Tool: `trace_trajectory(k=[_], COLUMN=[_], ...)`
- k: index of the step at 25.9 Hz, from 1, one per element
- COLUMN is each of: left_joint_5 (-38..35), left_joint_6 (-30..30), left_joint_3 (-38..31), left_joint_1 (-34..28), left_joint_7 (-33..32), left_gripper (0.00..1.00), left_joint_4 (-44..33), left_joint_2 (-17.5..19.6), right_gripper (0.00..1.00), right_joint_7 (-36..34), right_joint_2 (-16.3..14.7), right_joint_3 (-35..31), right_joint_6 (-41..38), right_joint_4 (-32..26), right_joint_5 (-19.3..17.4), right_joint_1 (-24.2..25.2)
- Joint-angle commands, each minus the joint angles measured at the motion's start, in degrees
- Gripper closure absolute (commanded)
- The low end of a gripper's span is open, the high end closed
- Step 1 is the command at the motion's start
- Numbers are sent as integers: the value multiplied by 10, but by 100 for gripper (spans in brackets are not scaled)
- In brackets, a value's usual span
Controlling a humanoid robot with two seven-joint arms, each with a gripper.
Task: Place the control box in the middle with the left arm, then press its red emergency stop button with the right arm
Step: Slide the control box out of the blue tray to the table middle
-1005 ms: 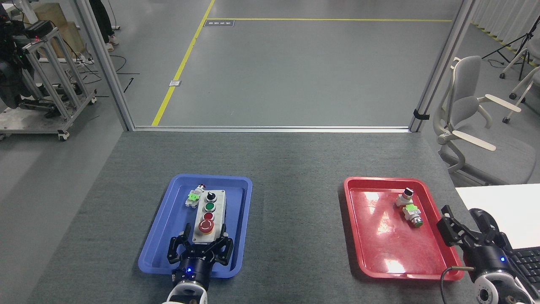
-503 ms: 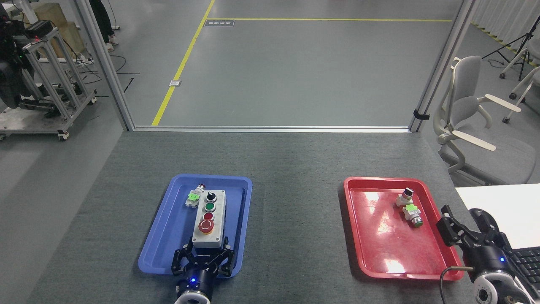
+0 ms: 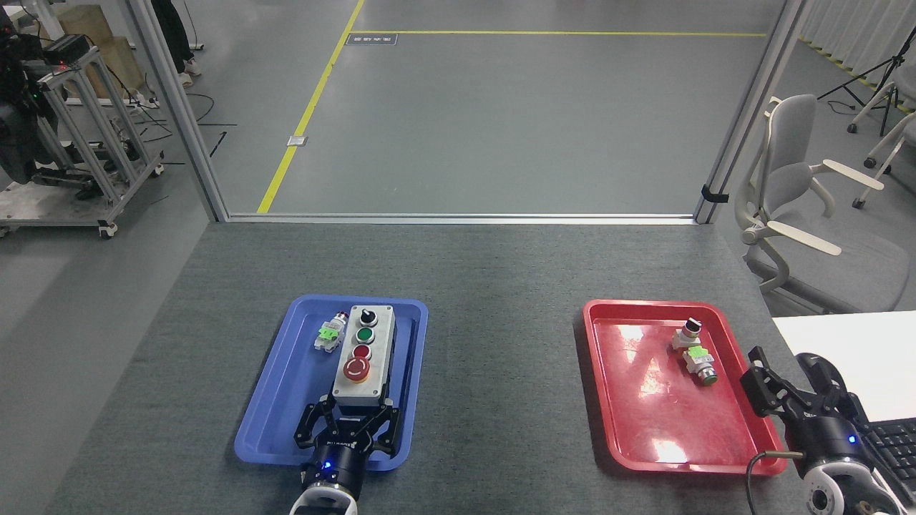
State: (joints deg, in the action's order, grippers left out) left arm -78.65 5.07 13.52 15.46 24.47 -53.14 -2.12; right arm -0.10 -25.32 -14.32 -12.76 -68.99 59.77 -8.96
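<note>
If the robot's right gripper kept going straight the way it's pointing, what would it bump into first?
The right gripper points up and left toward the red tray. Whether it would meet that tray's near rim first or pass over it can't be told, since its height relative to the rim is hard to judge.

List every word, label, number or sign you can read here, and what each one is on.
Nothing is legible.
Floor sign by the yellow line: lettering too small to read.
Left gripper: white lettering, blurred.
Right gripper: faint white marking, unreadable.
Control box, big red button: white marks only, no words.

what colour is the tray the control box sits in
Blue; the tray under the control box shows clearly in the head view.
</note>
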Motion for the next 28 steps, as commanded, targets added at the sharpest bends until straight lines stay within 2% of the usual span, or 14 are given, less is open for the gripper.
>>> trace_trajectory(k=[1,4,11,15,18,20,23,28], left_joint_5=[-3,-3,-7,9,59,100,144,179], left_joint_6=[-10,-11,-1,34,64,111,228,400], left_joint_3=[0,9,145,241,268,286,318,366], left_joint_1=[1,5,41,52,52,52,52,52], left_joint_7=[10,7,-35,-50,-63,-63,-64,-64], left_gripper=[79,79,80,99,100,100,100,100], left_joint_4=[-48,-53,-41,-37,-21,-16,-27,-66], left_joint_2=[-2,-10,-59,-59,-59,-59,-60,-60], right_gripper=[0,0,0,0,0,0,0,0], right_joint_7=[0,0,-1,-1,-1,-1,-1,0], right_joint_2=[0,-1,-1,-1,-1,-1,-1,-1], right_joint_3=[0,0,0,0,0,0,0,0], right_joint_6=[-1,-1,0,0,-1,0,0,1], right_joint_4=[0,0,0,0,1,1,1,0], right_joint_5=[0,0,0,0,0,0,0,0], right_joint_1=[0,0,-1,0,0,0,-1,0])
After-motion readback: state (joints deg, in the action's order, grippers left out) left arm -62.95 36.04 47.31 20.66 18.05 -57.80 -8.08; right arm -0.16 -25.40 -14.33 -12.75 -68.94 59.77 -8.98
